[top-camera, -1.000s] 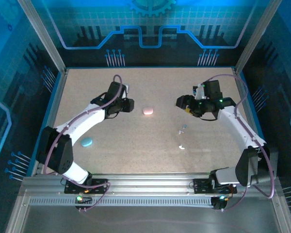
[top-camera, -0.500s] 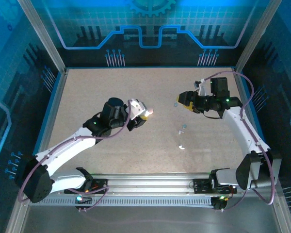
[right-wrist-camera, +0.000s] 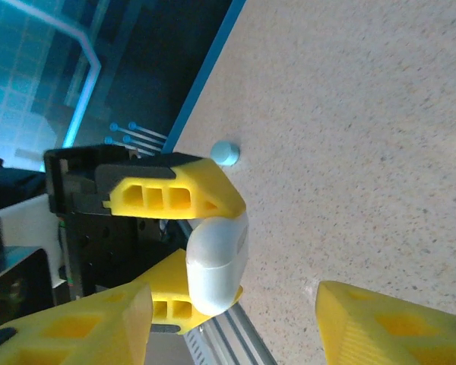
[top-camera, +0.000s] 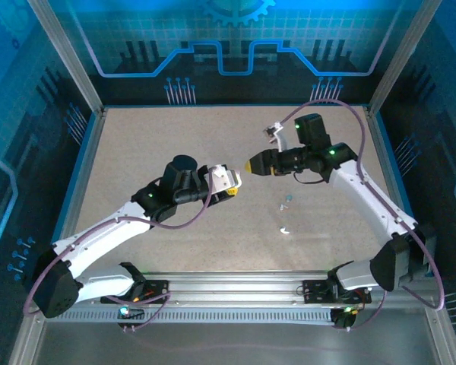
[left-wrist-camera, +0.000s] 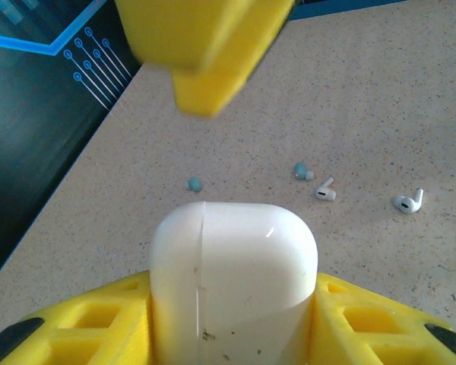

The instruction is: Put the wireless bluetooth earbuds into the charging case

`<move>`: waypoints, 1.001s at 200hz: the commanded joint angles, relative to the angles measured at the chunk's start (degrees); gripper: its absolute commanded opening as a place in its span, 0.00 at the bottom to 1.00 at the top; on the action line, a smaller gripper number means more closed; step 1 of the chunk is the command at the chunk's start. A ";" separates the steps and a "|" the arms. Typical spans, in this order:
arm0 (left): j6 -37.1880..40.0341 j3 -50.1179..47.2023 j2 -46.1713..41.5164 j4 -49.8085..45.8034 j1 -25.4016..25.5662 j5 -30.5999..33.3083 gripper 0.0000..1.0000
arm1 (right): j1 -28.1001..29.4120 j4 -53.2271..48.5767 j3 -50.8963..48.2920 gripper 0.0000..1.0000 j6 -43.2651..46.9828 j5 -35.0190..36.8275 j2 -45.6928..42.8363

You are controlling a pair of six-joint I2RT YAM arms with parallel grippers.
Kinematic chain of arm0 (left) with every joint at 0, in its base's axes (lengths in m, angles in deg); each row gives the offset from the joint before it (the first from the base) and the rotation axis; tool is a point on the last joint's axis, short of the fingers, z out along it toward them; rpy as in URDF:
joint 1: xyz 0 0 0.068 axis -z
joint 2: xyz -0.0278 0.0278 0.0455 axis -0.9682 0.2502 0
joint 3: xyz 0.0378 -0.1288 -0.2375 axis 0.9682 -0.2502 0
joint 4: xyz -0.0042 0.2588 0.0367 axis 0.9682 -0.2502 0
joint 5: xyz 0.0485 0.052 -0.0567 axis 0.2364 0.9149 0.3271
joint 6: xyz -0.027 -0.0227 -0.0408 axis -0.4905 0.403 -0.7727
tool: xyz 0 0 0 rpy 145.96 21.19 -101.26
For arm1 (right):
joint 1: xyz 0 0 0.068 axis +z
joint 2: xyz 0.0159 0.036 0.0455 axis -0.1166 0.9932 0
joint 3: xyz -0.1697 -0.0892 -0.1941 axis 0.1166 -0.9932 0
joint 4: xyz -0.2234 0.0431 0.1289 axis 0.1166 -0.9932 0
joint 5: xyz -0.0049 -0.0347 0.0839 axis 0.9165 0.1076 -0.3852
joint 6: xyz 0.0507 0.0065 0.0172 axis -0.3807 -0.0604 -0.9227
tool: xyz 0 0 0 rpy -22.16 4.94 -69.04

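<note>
The left gripper (top-camera: 226,182) is clamped on one glossy white rounded charging case (left-wrist-camera: 234,258). The case sits upright between the two yellow fingers (left-wrist-camera: 83,327) with its lid seam closed, lifted over the middle of the speckled beige tabletop (top-camera: 137,144).

The right gripper (top-camera: 251,163) points at the case from the right and hangs just beside it. In the right wrist view its two yellow fingers (right-wrist-camera: 68,331) stand apart with nothing between them, so it is open and empty. One of those fingers shows as a yellow block at the top of the left wrist view.

The wireless bluetooth earbuds (left-wrist-camera: 325,190) lie loose on the tabletop to the right of the case, none in a case or a gripper. The left wrist view shows four small pieces:
- Two are white stemmed buds, one of them (left-wrist-camera: 409,201) set apart to the right.
- Two are pale blue pieces (left-wrist-camera: 300,171), one of which (left-wrist-camera: 194,183) lies away to the left.

One small pale blue rounded object (right-wrist-camera: 226,152) rests on the tabletop near its blue edge.
</note>
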 commanded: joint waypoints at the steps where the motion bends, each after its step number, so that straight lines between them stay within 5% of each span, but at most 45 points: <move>1: 1.38 1.95 -0.12 1.09 0.61 -0.90 0.45 | 2.17 -2.43 2.28 0.59 2.72 -0.57 1.95; 79: 0.81 2.56 0.04 0.93 0.64 -1.24 0.46 | 6.17 -5.15 5.97 0.52 5.05 1.63 6.88; 143: 0.68 3.09 -0.11 0.32 0.60 -1.34 0.47 | 7.89 -6.59 8.37 0.31 6.28 4.14 9.69; 187: -0.44 2.03 -0.42 1.93 0.51 -0.22 0.56 | 6.83 -3.74 6.65 0.17 5.96 2.93 7.83; 200: -1.42 1.24 -0.95 3.06 0.28 -0.02 0.67 | 5.72 -0.83 4.85 0.15 4.65 1.21 6.67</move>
